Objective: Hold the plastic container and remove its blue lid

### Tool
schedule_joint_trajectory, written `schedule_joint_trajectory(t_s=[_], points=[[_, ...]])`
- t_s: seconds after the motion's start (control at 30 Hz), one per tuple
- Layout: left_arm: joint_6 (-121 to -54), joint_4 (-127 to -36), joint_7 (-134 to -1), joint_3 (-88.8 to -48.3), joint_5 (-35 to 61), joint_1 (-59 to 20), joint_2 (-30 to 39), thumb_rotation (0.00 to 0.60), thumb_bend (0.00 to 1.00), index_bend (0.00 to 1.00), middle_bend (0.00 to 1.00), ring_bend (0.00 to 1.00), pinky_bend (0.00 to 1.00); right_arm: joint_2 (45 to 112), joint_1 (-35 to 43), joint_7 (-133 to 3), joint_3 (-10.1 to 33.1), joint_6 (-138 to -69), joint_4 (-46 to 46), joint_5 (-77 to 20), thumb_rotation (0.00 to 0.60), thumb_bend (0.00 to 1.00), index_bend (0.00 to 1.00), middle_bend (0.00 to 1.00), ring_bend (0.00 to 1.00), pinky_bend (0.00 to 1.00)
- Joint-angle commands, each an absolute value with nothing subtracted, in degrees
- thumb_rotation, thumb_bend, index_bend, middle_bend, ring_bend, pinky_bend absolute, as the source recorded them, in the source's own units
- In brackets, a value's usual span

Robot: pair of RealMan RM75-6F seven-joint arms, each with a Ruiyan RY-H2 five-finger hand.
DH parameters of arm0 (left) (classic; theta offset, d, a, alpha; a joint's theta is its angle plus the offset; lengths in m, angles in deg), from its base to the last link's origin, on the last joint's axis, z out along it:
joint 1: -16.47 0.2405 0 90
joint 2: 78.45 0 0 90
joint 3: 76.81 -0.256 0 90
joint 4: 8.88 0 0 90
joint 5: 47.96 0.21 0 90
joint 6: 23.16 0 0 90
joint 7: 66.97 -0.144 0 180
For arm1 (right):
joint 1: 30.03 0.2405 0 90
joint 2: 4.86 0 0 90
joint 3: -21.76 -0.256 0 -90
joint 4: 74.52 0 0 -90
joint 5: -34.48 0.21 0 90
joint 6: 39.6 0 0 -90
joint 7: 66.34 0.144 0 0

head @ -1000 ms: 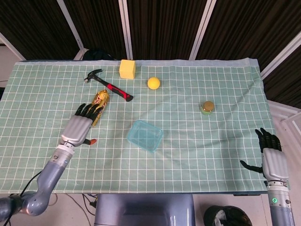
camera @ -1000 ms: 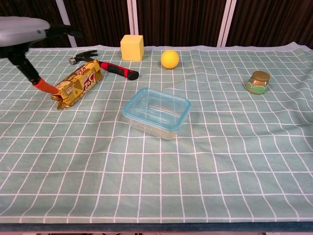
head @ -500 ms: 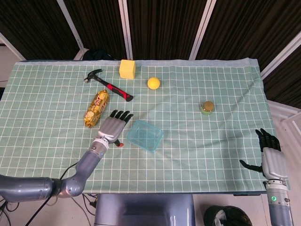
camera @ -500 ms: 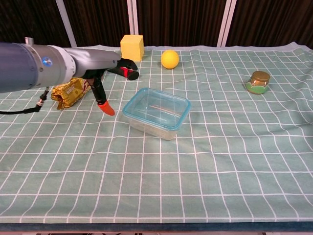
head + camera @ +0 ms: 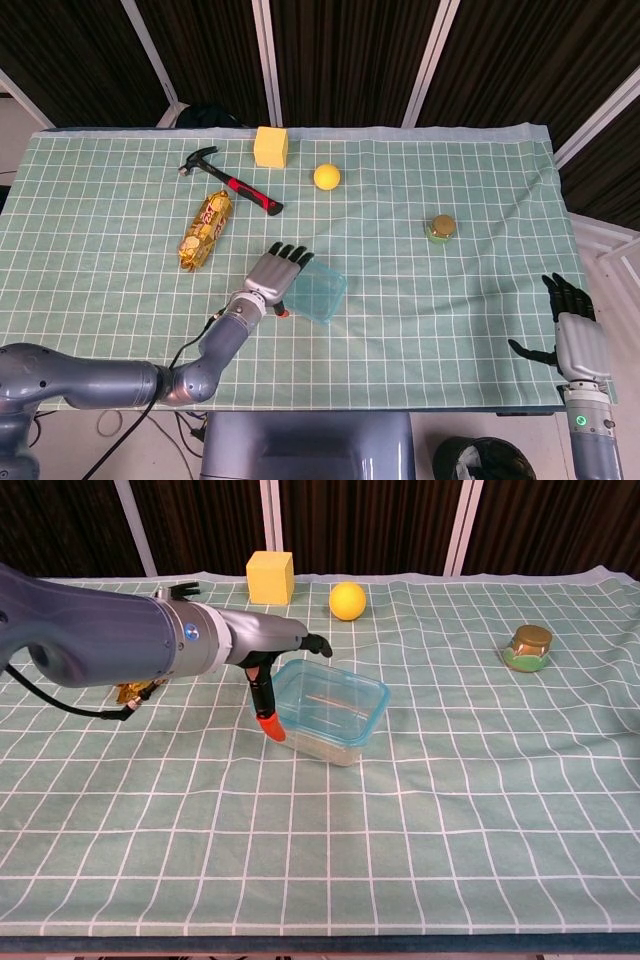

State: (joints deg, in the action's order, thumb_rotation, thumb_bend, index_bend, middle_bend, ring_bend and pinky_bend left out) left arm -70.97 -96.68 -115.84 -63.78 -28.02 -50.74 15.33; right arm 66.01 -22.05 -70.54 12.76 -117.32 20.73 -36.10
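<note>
The clear plastic container point(image 5: 320, 293) with its blue lid point(image 5: 335, 691) on sits at the middle of the checked cloth. My left hand point(image 5: 278, 272) hovers at the container's left edge with its fingers point(image 5: 318, 644) spread over the far-left corner of the lid. Its red-tipped thumb point(image 5: 268, 723) hangs down beside the left wall; I cannot tell whether it touches. The hand holds nothing. My right hand point(image 5: 573, 326) stays off the table's right front corner, fingers extended and empty; it does not show in the chest view.
A gold snack pack point(image 5: 203, 231) lies left of the container, partly hidden behind my left arm in the chest view. A hammer point(image 5: 232, 180), a yellow cube point(image 5: 270, 577) and a yellow ball point(image 5: 347, 600) lie at the back. A small jar point(image 5: 528, 647) stands right.
My left hand has swept rightward from over the snack pack to the container's left edge. The container and my right hand have not moved.
</note>
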Motion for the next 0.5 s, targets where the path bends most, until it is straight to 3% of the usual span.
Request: schedule_joint_trajectory(t_s=[0.03,0.37,0.43,0.5], points=[[-69.49,-95.15,-115.34,-64.37,-29.0,-52.23,15.89,0.6,0.0,0.0,0.0,0.0,0.0,65.96,-22.06,-70.55,12.74,-117.26,20.82,-35.96,0.6,0.19,0.0,0.0,0.0,0.0],[-67.57,-91.41,-113.6,-66.04,-30.75,-55.29,16.94,0.6,0.0,0.0,0.0,0.0,0.0,65.87,-22.08,-70.47,12.84,-117.24,21.17,-36.02,0.6,0.19,0.0,0.0,0.0,0.0],[-67.21,-90.41,-113.1,-66.3,-30.61,-55.69,17.35,0.6,0.0,0.0,0.0,0.0,0.05,65.88,-22.09,-70.53,12.91,-117.24,21.22,-36.07,0.6,0.19,0.0,0.0,0.0,0.0],[-66.92,-89.07,-112.2,-66.34,-29.97,-55.91,18.08,0.6,0.0,0.0,0.01,0.03,0.16,65.87,-22.11,-70.53,12.93,-117.26,21.31,-36.06,0.6,0.19,0.0,0.0,0.0,0.0]])
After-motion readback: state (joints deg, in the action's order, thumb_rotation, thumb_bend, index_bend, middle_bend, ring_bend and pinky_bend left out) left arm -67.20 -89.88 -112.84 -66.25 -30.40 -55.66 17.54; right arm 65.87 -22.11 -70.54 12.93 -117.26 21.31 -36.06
